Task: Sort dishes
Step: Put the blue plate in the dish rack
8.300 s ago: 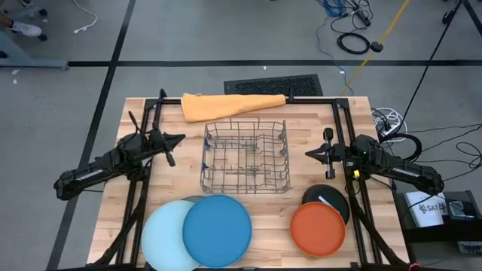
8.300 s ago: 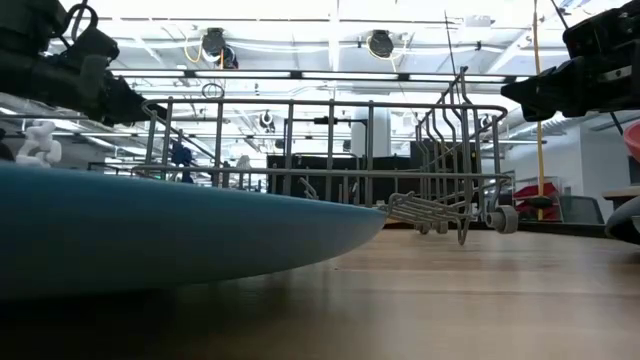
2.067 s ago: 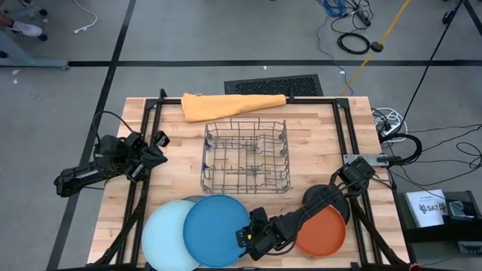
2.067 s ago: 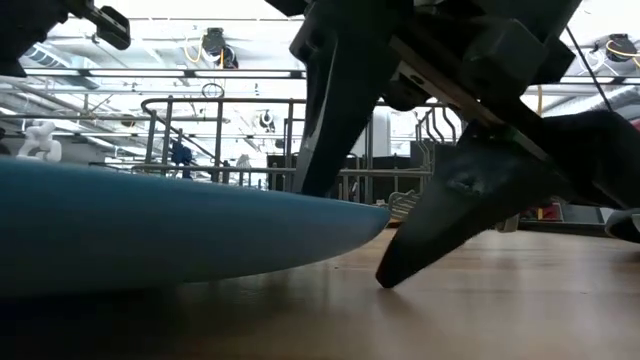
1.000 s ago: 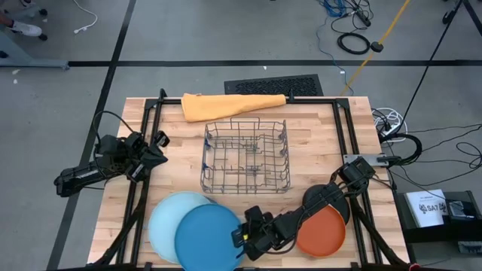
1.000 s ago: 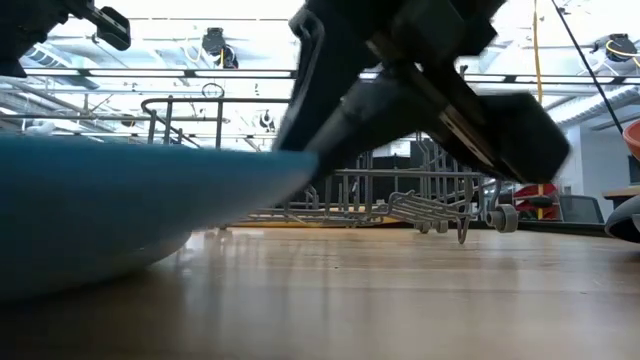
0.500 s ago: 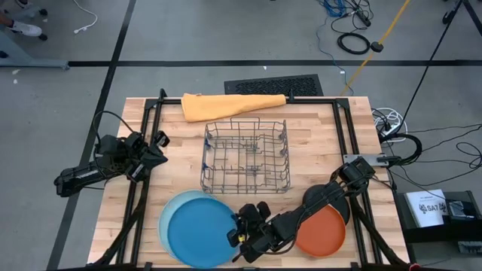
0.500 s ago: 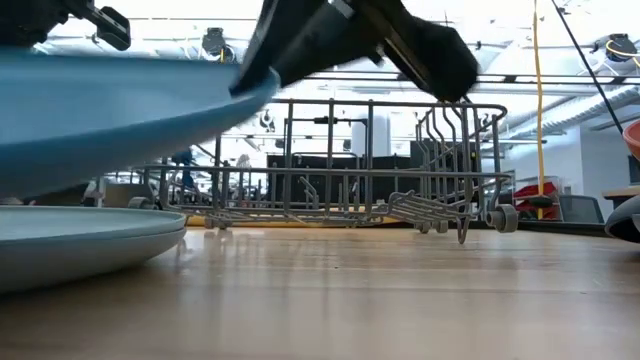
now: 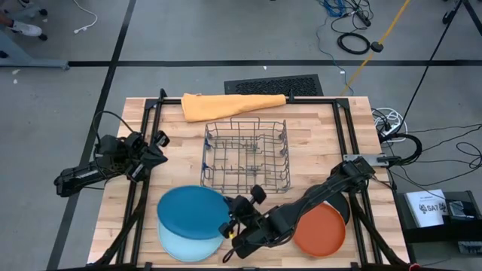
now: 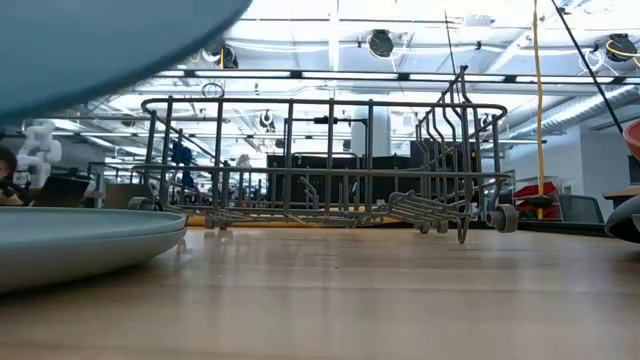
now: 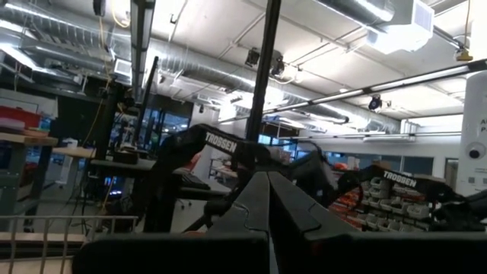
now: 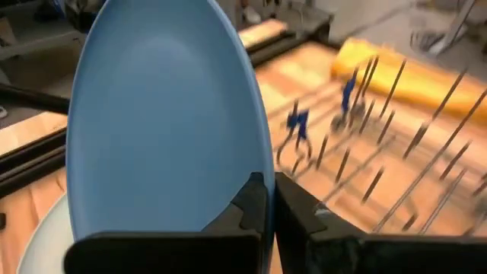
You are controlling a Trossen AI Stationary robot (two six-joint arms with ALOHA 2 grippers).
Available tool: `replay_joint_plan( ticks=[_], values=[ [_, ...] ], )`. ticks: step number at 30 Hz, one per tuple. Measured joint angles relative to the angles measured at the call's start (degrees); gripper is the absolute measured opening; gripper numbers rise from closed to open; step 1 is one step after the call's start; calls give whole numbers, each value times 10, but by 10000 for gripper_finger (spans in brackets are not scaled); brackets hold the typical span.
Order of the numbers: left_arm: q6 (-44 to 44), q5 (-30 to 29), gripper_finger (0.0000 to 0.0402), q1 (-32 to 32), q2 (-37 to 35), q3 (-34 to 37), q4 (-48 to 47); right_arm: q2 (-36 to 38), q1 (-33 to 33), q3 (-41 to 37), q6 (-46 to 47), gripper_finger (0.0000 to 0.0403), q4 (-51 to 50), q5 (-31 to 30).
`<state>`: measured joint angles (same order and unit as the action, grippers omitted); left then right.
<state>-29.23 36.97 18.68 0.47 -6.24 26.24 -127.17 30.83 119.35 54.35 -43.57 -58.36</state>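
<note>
- Since the frame half a second back, the smooth round blue plate [image 9: 193, 211] has risen clear of the stack and shifted toward the rack; in the low view only its curved underside [image 10: 110, 40] shows, hanging above the wood.
- The right gripper [image 9: 228, 226], reaching across the front edge of the tabletop, is clamped on that plate's rim; the right wrist view shows its dark fingers [image 12: 255, 199] pinched on the edge of the glossy blue disc [image 12: 163, 122].
- The flat round light blue plate [image 9: 188, 247] lies beneath it on the pale butcher-block table [image 9: 309, 132], near the front left corner.
- The matte round orange plate [image 9: 320, 229] rests near the front right corner, partly overlapping the round black plate [image 9: 340, 202].
- The thin-wire grey dish rack [image 9: 246, 154] stands at the table's middle.
- The folded orange cloth [image 9: 230, 105] lies along the back edge.
- The left gripper [image 9: 160, 145] waits over the left edge, its fingers closed together.
</note>
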Motion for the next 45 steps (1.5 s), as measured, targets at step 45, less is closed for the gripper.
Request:
replay_joint_plan(
  ticks=[45],
  values=[
    [91,-22,0,0,0,0,148,47,-62,152,-245,3,-140,-314]
  ],
)
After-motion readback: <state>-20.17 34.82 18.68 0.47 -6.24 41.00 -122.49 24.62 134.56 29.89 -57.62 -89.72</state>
